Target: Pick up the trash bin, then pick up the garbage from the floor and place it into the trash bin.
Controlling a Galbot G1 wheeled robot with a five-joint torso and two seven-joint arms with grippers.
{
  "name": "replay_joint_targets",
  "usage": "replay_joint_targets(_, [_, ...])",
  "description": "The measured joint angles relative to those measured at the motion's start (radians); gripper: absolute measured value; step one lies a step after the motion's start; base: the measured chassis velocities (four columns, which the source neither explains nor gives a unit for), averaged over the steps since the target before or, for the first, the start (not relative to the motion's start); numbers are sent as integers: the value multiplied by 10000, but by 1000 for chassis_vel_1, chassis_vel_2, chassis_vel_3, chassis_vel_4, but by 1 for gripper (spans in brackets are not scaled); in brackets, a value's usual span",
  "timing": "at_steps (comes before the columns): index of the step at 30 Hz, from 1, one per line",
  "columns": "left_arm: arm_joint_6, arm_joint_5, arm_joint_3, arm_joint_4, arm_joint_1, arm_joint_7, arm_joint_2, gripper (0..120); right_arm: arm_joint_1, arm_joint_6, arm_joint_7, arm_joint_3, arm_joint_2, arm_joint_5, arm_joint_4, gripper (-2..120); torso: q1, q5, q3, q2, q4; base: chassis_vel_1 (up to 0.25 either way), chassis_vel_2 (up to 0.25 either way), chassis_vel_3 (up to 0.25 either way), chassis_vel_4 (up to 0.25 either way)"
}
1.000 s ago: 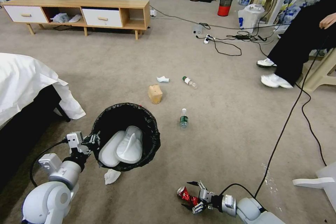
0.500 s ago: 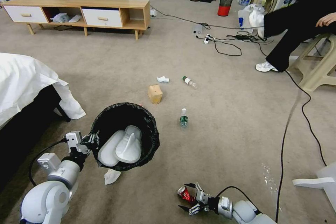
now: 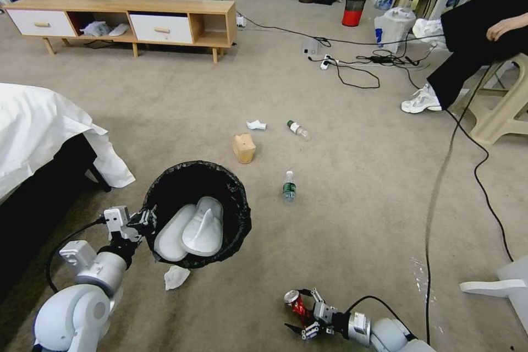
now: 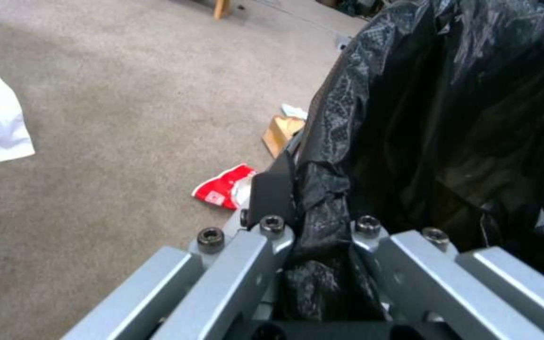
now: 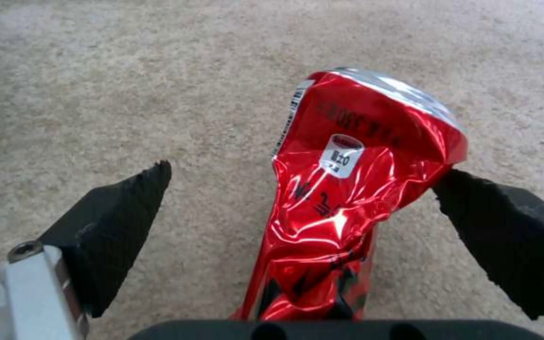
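Down on the carpet at the robot's right, the right gripper sits low with its fingers spread wide, the crushed red can lying between them; in the right wrist view one pad is touching or all but touching the can, while the other stands clear with bare carpet between. At the robot's left, the left gripper is clenched on the rim of the trash bin, pinching the black liner along with it, and the bin hangs tilted above the floor with two flat white slippers inside. A white tissue lies just below the bin, a brown paper bag and two green-labelled bottles lie farther out, and a red-white wrapper rests beside the bin. The can looks light and already buckled, so I'd expect thin metal that gives further under pressure and a glossy skin that might slip. The crumpled waist seems the sensible place to close on, since the creases offer flats for the pads, whereas the rounded rim end looks likelier to squirt free.
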Motion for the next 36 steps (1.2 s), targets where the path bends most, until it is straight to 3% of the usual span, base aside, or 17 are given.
replay_joint_targets(2, [-2, 8, -1, -10, 9, 0, -10, 4, 1, 7, 0, 10, 6, -12, -21, 100, 0, 0, 0, 1, 0, 0, 0, 0, 0])
replay_joint_targets(7, [-33, 44, -17, -44, 59, 0, -41, 4, -1, 58, -32, 62, 22, -52, -54, 87, 0, 1, 0, 0, 0, 0, 0, 0, 0])
replay_joint_targets(8, [-37, 71, -19, -78, 82, 0, -66, 4, -27, 87, -60, 73, 21, -60, -55, 77, 0, -3, 2, -1, -3, 0, 0, 0, 0])
replay_joint_targets(11, [-37, 82, -19, -91, 87, 0, -76, 4, -36, 97, -72, 85, 17, -64, -56, 72, 0, -2, 2, -1, -4, 0, 0, 0, 0])
replay_joint_targets(17, [-45, 146, -22, -160, 121, 0, -138, 4, -120, 151, -142, 234, -29, -145, -27, 44, 0, 3, 3, -5, -1, 0, 0, 0, 0])
replay_joint_targets(23, [-57, 168, -36, -181, 122, -1, -156, 4, -129, 173, -150, 279, -36, -173, -8, 25, 1, 3, 3, -6, -1, 0, 0, 0, 0])
replay_joint_targets(33, [-86, 195, -69, -190, 145, 10, -165, 4, -99, 201, -121, 483, -85, -224, 217, 23, 1, 17, 6, -9, 6, 0, 0, 0, 0])
replay_joint_targets(36, [-97, 188, -85, -179, 127, 11, -152, 4, -129, 170, -32, 874, -310, -222, 575, 23, 2, 3, 7, -10, -1, 0, 0, 0, 0])
